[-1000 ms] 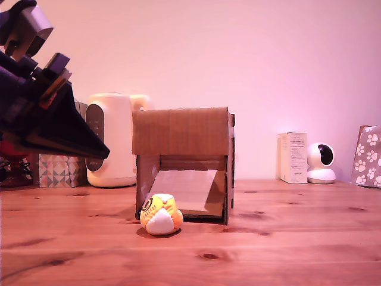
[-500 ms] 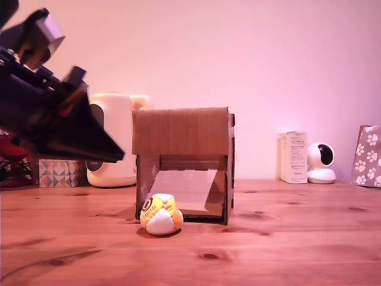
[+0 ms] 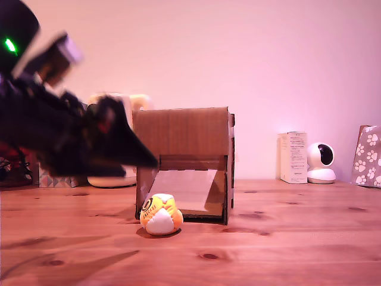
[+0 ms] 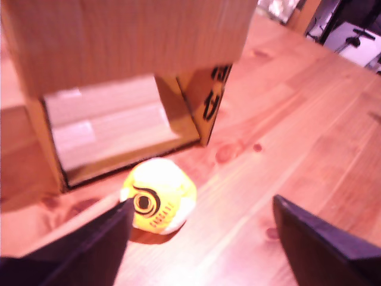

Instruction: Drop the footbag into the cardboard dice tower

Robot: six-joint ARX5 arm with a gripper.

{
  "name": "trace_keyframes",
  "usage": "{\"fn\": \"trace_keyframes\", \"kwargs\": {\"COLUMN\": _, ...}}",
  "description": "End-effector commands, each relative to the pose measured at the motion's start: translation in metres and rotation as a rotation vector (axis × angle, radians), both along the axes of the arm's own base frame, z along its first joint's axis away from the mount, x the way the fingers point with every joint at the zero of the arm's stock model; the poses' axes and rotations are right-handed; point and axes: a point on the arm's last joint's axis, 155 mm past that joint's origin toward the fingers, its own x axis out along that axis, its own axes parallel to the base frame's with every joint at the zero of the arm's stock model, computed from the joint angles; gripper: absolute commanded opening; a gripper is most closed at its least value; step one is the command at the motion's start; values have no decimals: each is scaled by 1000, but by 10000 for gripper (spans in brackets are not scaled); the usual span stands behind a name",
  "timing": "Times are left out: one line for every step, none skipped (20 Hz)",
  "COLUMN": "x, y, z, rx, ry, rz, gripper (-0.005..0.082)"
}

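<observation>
The footbag (image 3: 161, 215), an orange, yellow and white ball with a black round logo, lies on the wooden table just in front of the lower opening of the cardboard dice tower (image 3: 183, 134). The wrist view shows the footbag (image 4: 158, 195) and the tower's ramp (image 4: 113, 128) behind it. My gripper (image 3: 149, 159) comes in from the exterior view's left, above and to the left of the ball, blurred by motion. In the wrist view its two dark fingers (image 4: 83, 250) stand wide apart with nothing between them; the gripper (image 4: 202, 208) is open.
Behind the tower stand a cream appliance (image 3: 113, 102) and a patterned tissue box (image 3: 56, 174). At the exterior view's right are a white box (image 3: 293, 157), a small white camera (image 3: 321, 162) and a paw-print bag (image 3: 368, 156).
My arm has swung toward the exterior view's right, its tip going from beside the cream appliance to the tower's left edge. The footbag and tower have not moved.
</observation>
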Motion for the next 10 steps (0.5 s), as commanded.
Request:
{"fn": "trace_keyframes", "kwargs": {"x": 3, "y": -1, "z": -6, "rx": 4, "ry": -10, "rz": 6, "gripper": 728}}
{"fn": "trace_keyframes", "kwargs": {"x": 6, "y": -2, "z": -10, "rx": 8, "ry": -7, "rz": 10, "gripper": 728}}
{"fn": "trace_keyframes", "kwargs": {"x": 9, "y": -3, "z": -14, "rx": 11, "ry": -6, "rz": 13, "gripper": 728}}
{"fn": "trace_keyframes", "kwargs": {"x": 12, "y": -4, "z": -18, "rx": 17, "ry": 0, "rz": 16, "gripper": 728}}
{"fn": "trace_keyframes", "kwargs": {"x": 16, "y": -6, "z": -23, "rx": 24, "ry": 6, "rz": 20, "gripper": 728}}
{"fn": "trace_keyframes", "kwargs": {"x": 20, "y": -7, "z": -27, "rx": 32, "ry": 14, "rz": 26, "gripper": 728}}
{"fn": "trace_keyframes", "kwargs": {"x": 25, "y": -8, "z": -31, "rx": 39, "ry": 18, "rz": 31, "gripper": 728}}
{"fn": "trace_keyframes", "kwargs": {"x": 29, "y": -10, "z": -34, "rx": 44, "ry": 22, "rz": 35, "gripper": 728}}
{"fn": "trace_keyframes", "kwargs": {"x": 33, "y": -12, "z": -37, "rx": 47, "ry": 26, "rz": 35, "gripper": 728}}
{"fn": "trace_keyframes", "kwargs": {"x": 36, "y": -15, "z": -39, "rx": 53, "ry": 27, "rz": 33, "gripper": 728}}
